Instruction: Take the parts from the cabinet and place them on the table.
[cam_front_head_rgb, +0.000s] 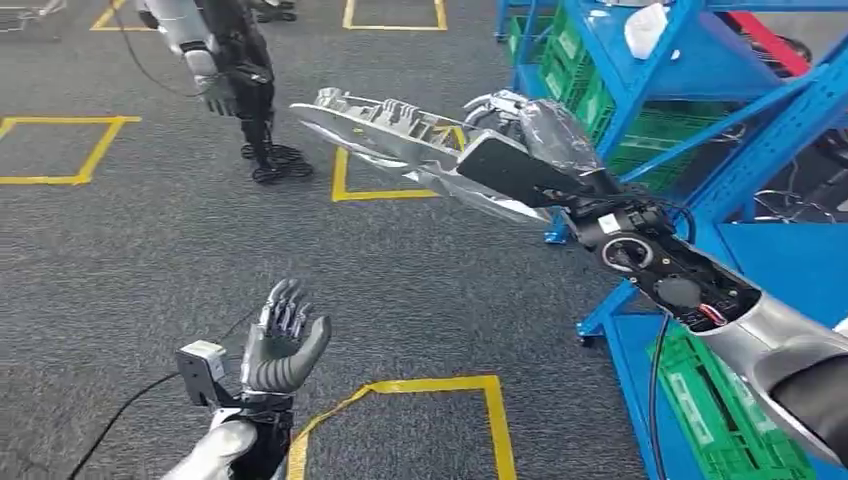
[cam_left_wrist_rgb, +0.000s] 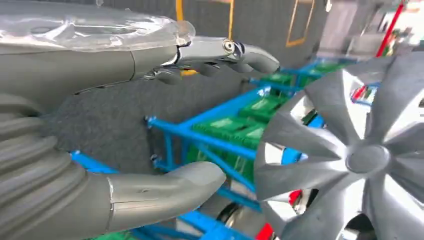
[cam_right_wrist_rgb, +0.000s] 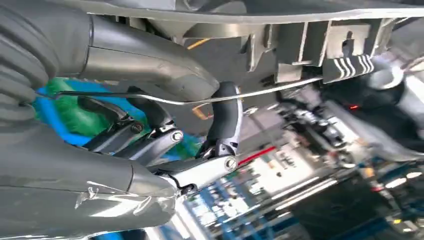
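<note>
Beside the blue cabinet (cam_front_head_rgb: 690, 90) | your right hand (cam_front_head_rgb: 520, 125) grips a silver wheel cover (cam_front_head_rgb: 400, 140), apparently by its rim | your left hand (cam_front_head_rgb: 280, 340) waits low, fingers spread, holding nothing.

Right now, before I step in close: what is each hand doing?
Left hand: open, fingers spread, holding nothing.
Right hand: gripping the silver wheel cover by its rim.

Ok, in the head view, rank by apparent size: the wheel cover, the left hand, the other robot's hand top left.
1. Wheel cover, gripped by the right hand.
2. Left hand, empty; nearer the camera, so its real size is unsure.
3. Other robot's hand, farthest away.
</note>
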